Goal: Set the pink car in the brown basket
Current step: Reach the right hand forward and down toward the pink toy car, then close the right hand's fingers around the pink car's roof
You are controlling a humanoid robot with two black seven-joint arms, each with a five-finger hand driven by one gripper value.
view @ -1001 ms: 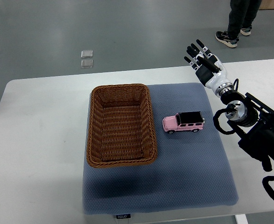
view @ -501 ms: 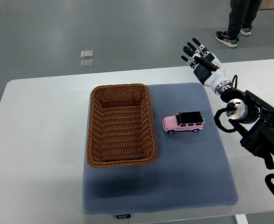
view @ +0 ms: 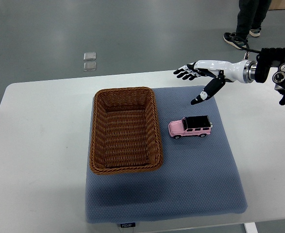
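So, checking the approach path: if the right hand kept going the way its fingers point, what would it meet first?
Probably the basket: the right hand points left, passing beyond the pink car toward the brown basket; depth is unclear.

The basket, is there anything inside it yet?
Empty. The brown basket shows only bare wicker floor; the pink car stands on its wheels on the blue mat beside it.

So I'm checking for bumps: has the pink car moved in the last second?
No. The pink car sits at the same spot beside the basket; only the right hand swung in.
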